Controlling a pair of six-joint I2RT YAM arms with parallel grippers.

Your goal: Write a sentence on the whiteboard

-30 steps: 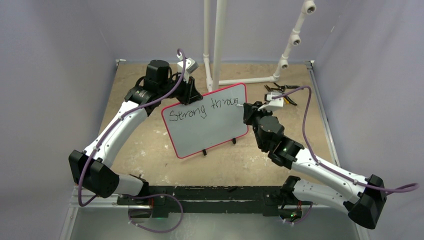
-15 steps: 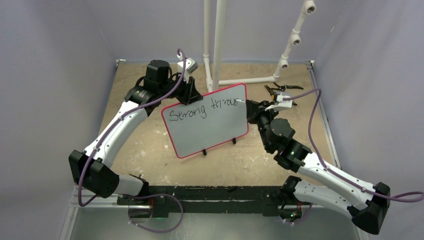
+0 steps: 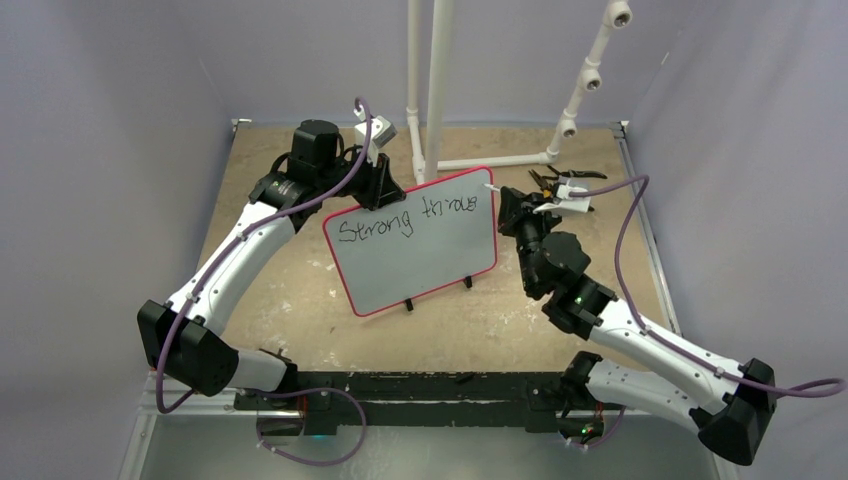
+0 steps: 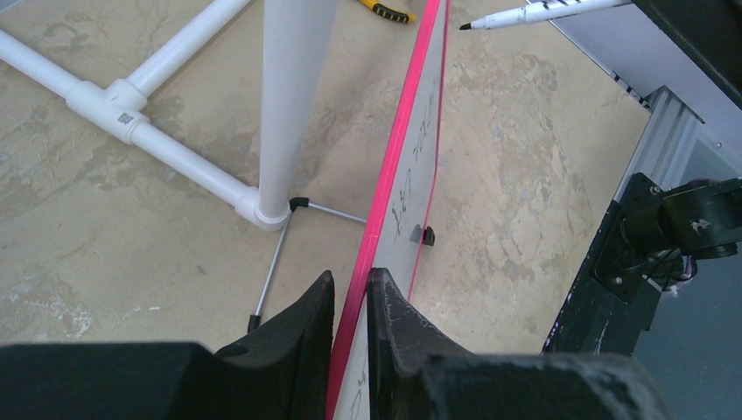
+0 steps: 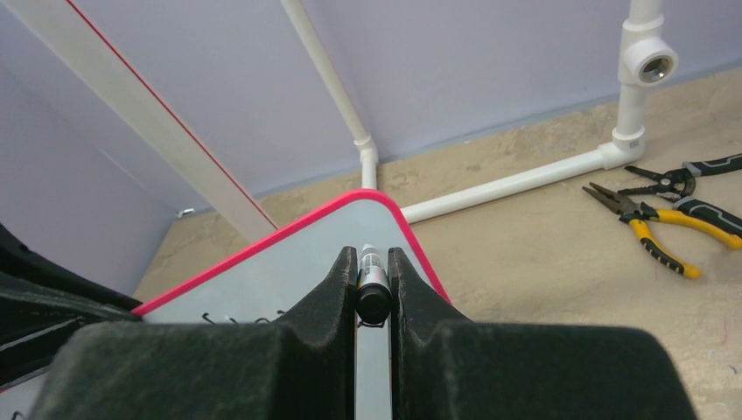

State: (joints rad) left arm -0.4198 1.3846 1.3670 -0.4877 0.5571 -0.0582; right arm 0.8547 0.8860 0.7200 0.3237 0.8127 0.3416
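Board [image 3: 415,245] stands mid-table on two small black feet, leaning back, just near of the white pipe frame [image 3: 437,90]. Left gripper [image 4: 352,278] pinches its far-left top edge, one pad on each face. Right gripper [image 5: 374,258] is clamped on a marker [image 5: 373,293]. The tip sits at the board's far-right top corner, close to the face; contact cannot be told.

Writing [image 3: 410,220]: one line, about "Strong throug", running almost to the right rim. Second line not yet begun.

Risks, as judged:
- Room for only about one more letter on that line; a further stroke could ride onto the rim or off the corner.
- Pressing at the corner, far from the left grip, could twist the board or skid its feet on the table [image 3: 300,300].
- Marker is round and smooth; it may roll or slide in the pads under side load.

Materials: board face glossy pale grey, thin red rim, rounded corners, thin wire prop behind. Pads black, coarse, rubbery. Marker white barrel, black tip. Pipes smooth white plastic. Table worn, mottled tan. Yellow-handled pliers [image 5: 652,232] lie far right.
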